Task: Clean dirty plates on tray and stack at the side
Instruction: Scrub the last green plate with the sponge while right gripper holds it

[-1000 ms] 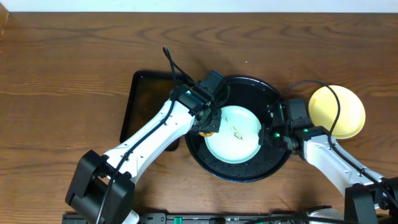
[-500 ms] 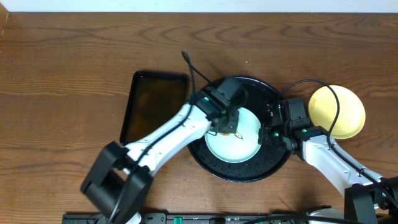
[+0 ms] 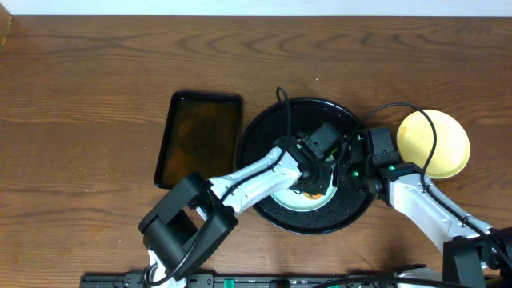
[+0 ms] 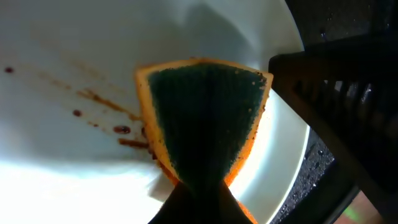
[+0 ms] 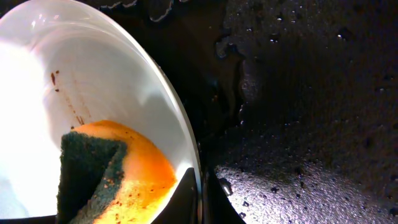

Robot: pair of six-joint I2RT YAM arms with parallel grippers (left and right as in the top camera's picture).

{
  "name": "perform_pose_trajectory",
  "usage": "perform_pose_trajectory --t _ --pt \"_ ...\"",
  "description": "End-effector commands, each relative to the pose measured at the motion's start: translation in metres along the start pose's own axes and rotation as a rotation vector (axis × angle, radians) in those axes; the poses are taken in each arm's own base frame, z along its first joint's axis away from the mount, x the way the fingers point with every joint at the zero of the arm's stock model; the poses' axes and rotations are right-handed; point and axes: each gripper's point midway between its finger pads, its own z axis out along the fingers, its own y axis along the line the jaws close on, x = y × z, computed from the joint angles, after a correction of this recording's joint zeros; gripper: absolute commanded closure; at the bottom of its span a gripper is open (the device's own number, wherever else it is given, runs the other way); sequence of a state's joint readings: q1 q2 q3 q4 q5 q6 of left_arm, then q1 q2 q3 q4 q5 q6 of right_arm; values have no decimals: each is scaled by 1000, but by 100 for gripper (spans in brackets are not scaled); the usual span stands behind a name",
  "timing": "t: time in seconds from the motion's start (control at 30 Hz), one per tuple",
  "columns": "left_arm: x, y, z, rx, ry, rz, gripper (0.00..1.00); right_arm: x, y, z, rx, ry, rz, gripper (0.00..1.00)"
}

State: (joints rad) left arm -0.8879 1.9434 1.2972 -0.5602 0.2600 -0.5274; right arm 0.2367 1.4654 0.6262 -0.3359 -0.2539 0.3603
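Observation:
A pale mint-white plate [image 3: 282, 195] lies in the round black tray [image 3: 264, 136]; brown smears show on it in the left wrist view [image 4: 99, 102]. My left gripper [image 3: 314, 185] is shut on an orange sponge with a dark green scrub face [image 4: 202, 124] and presses it on the plate's right part. My right gripper [image 3: 346, 173] is shut on the plate's right rim [image 5: 186, 155]; the sponge also shows in the right wrist view [image 5: 106, 171]. A pale yellow plate [image 3: 448, 148] sits on the wood tabletop to the right of the tray. A third plate is not in view.
A smaller rectangular dark brown tray [image 3: 200, 136] lies left of the black tray. The black tray's floor is wet and speckled [image 5: 311, 93]. Cables run over both arms.
My left gripper has swept the sponge across the plate from its left edge to its right part. The right gripper has held the rim without moving.

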Motion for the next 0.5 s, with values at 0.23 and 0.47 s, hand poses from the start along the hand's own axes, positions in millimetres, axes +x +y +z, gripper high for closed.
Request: perform_pose_trajectory --t 0.23,0.47 --pt "-26 54 10 -172 -83 -75 92 13 0 1 9 49 13 99" --pt "-48 103 2 -296 -145 -146 93 17 -2 1 15 64 16 99"
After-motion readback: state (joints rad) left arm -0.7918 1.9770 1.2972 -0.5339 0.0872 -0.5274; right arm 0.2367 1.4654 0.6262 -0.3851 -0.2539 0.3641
